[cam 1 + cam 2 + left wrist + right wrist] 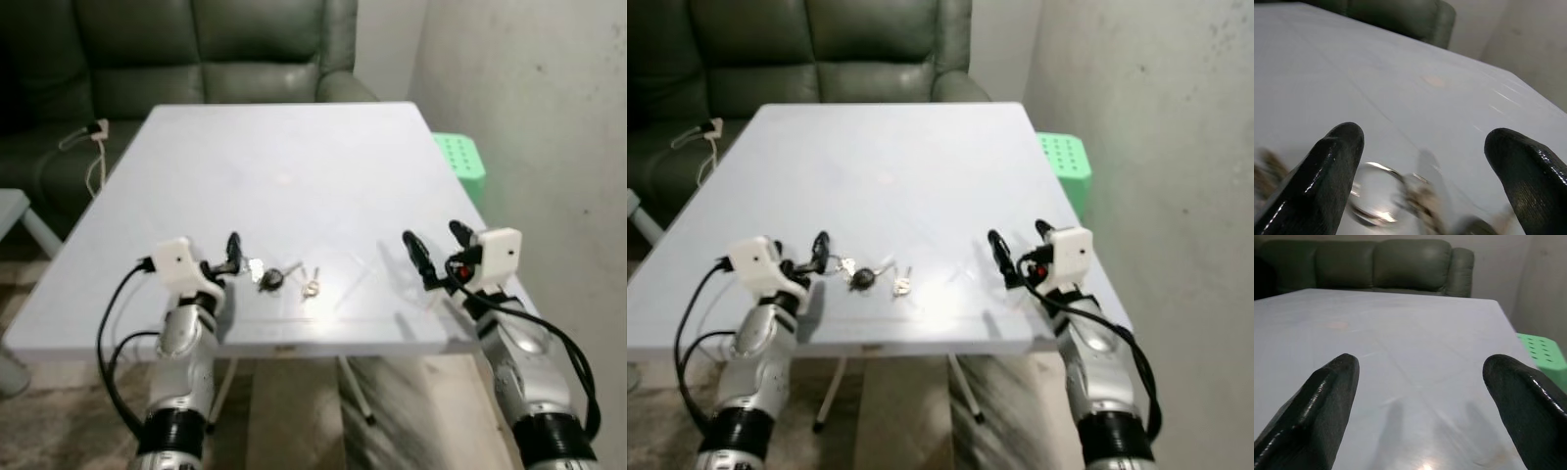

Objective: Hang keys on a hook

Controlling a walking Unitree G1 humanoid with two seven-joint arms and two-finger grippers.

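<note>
Metal keys [284, 278] are lying flat near the front edge of the pale surface [294, 166], their ring just beside the left hand [231, 257], whose fingers are standing spread around the ring in its wrist view, gripping nothing. The right hand [435, 252] is hovering well apart over the surface's right side, fingers also spread. The likeliest trouble, as I judge it, is the thin ring lying flush on a smooth top: the fingertips may be skating over it or nudging the bunch toward the near edge and off onto the floor. No hook is appearing anywhere, so carrying the keys elsewhere may be needed. Beyond the surface a dark green sofa [196, 49] is sitting, a green stool [460, 162] is standing by the bare wall [529, 117].
</note>
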